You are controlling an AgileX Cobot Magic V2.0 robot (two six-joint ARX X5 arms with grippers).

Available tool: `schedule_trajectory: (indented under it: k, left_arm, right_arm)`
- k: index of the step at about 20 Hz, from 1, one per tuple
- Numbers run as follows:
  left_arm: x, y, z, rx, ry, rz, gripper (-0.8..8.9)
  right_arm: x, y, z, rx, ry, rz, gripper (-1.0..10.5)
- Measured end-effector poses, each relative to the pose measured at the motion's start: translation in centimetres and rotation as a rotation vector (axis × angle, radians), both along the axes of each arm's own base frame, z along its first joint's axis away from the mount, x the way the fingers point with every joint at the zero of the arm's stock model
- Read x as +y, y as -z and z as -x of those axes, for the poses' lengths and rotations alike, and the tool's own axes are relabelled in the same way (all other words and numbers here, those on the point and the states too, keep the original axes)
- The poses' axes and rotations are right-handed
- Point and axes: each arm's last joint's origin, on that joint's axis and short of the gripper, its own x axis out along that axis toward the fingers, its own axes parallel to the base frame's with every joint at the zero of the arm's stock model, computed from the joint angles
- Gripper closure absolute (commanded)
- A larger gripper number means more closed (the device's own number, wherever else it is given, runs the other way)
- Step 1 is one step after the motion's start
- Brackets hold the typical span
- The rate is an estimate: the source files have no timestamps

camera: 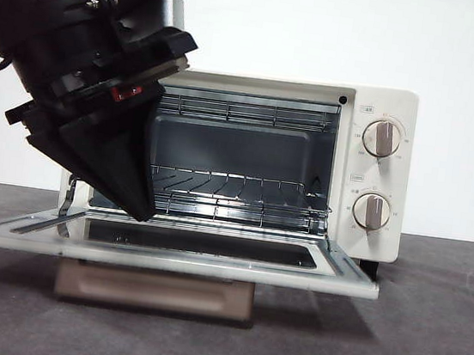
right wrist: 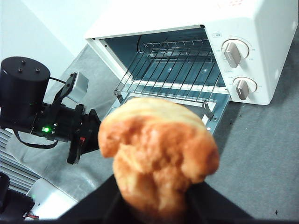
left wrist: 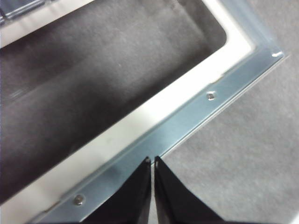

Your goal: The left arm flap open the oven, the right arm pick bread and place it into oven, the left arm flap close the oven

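The cream-white oven (camera: 383, 104) stands with its door (camera: 209, 267) folded down flat, and the wire rack (camera: 235, 196) inside is bare. My left gripper (camera: 141, 211) hangs over the door's left part, tip down just above it. In the left wrist view the left gripper (left wrist: 153, 161) is shut and holds nothing, over the door's metal edge (left wrist: 187, 119). The golden bread (right wrist: 156, 154) fills the right wrist view, and my right gripper (right wrist: 156, 198) is shut on it, raised in front of the open oven (right wrist: 187, 21). The front view shows neither the bread nor the right gripper.
Two beige knobs (camera: 383, 139) sit on the oven's right panel. The door's beige handle (camera: 154, 290) hangs below its front edge. Grey cloth (camera: 425, 339) covers the table. The left arm (right wrist: 46, 116) stands left of the door in the right wrist view.
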Motion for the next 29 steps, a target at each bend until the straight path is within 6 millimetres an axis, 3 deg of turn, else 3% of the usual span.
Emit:
schedule_trajectory:
  k: [3,7,15,20,26,29]
  left_arm:
    - [0.1,-0.3,0.5,0.006,0.007,0.002,7.97]
    - [1.7,-3.4,2.1,-0.055,-0.02,0.094,7.97]
    - [7.0,-8.9,6.9,-0.269,-0.111,0.212,7.97]
    - [10.6,-10.4,10.4,-0.331,-0.139,0.296,7.97]
    - [13.6,-10.3,13.3,-0.324,-0.211,0.349,7.97]
    - [14.1,-10.2,13.8,-0.301,-0.236,0.368,7.97]
  right_arm:
    - [0.0,0.0,0.0,0.0,-0.001,-0.001,8.5]
    - [0.2,0.1,-0.6,0.03,-0.028,-0.007,8.5]
    - [2.5,0.1,-6.3,0.082,-0.145,-0.027,8.5]
    - [6.6,1.6,-10.9,0.098,-0.252,0.002,8.5]
    - [13.0,5.9,-15.3,0.133,-0.324,0.065,8.5]
    - [14.9,7.9,-17.3,0.116,-0.267,0.063,8.5]
